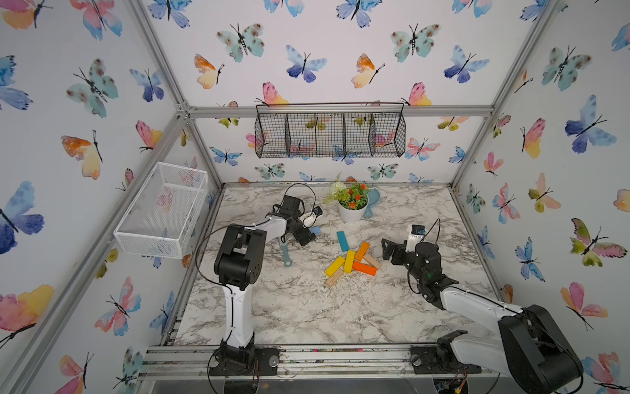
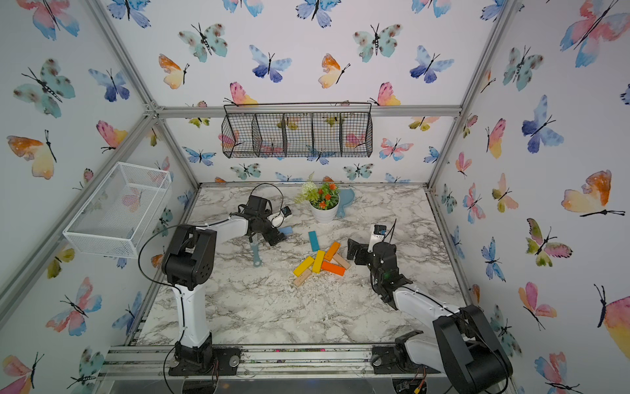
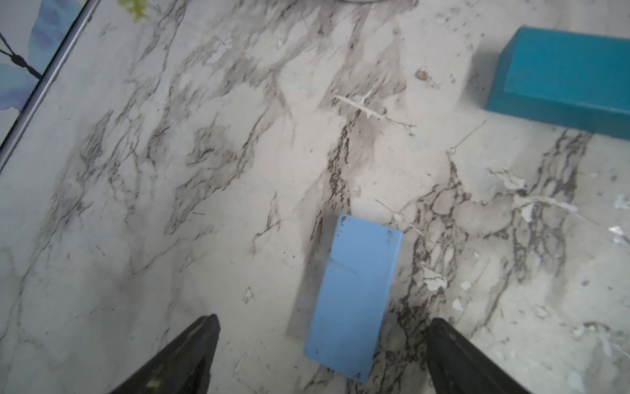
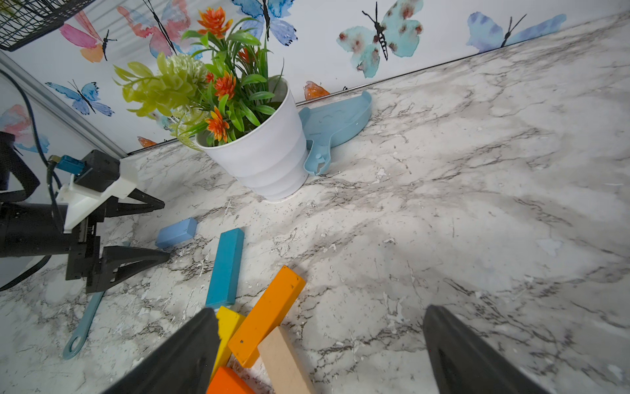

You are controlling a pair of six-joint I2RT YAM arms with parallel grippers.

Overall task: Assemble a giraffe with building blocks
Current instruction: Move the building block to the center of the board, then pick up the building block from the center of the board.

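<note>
Lying flat on the marble table (image 3: 136,204), the light-blue block (image 3: 356,286) sits between the wide-spread jaws of the left gripper (image 3: 324,319), touching neither; the right gripper (image 4: 320,308) gapes wide beside the block pile (image 1: 349,261)

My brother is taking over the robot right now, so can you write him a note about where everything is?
Left tool: open. The light-blue block lies loose between its jaws, not gripped.
Right tool: open and empty, beside the pile.
Teal block: flat, alone, near the light-blue one but not touching it.
Pile: two yellow, two orange and two plain-wood blocks, heaped together.
Done: no giraffe shape yet.
Left: lay out head, neck, body and legs.
</note>
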